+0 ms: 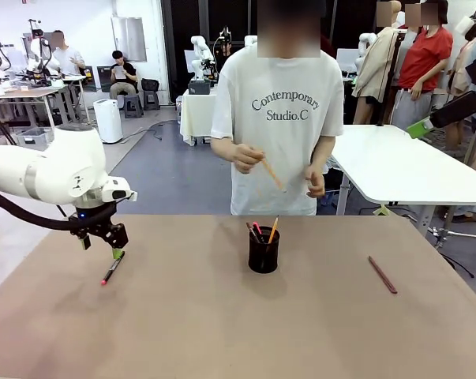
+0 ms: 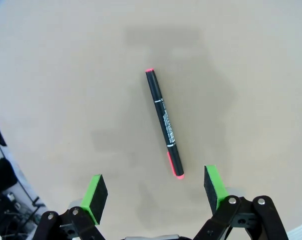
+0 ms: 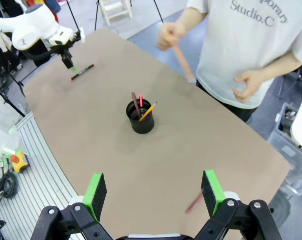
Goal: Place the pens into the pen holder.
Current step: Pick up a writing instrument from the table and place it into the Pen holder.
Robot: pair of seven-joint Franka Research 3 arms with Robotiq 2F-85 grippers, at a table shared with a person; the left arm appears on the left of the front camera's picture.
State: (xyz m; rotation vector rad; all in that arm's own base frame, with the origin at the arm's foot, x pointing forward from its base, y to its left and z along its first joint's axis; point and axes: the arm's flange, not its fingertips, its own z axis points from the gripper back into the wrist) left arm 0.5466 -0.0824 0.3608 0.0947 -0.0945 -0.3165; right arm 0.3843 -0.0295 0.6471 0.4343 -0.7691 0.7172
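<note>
The black mesh pen holder [image 1: 264,250] [image 3: 140,118] stands mid-table with several pens sticking out. A black pen with a pinkish-red end [image 1: 112,268] [image 2: 164,122] [image 3: 82,72] lies on the table at the left. My left gripper [image 1: 111,246] [image 2: 156,192] hovers open just above it, nothing between its green pads. A dark reddish-brown pen [image 1: 382,274] [image 3: 194,202] lies at the right. My right gripper [image 3: 155,192] is open high above the table. The person across the table holds an orange pencil [image 1: 271,174] [image 3: 183,62] in one hand.
The brown table [image 1: 222,332] has wide free room around the holder. A white table [image 1: 403,162] stands behind at the right. Beyond the table's left side, a ribbed floor strip [image 3: 38,185] and cables show in the right wrist view.
</note>
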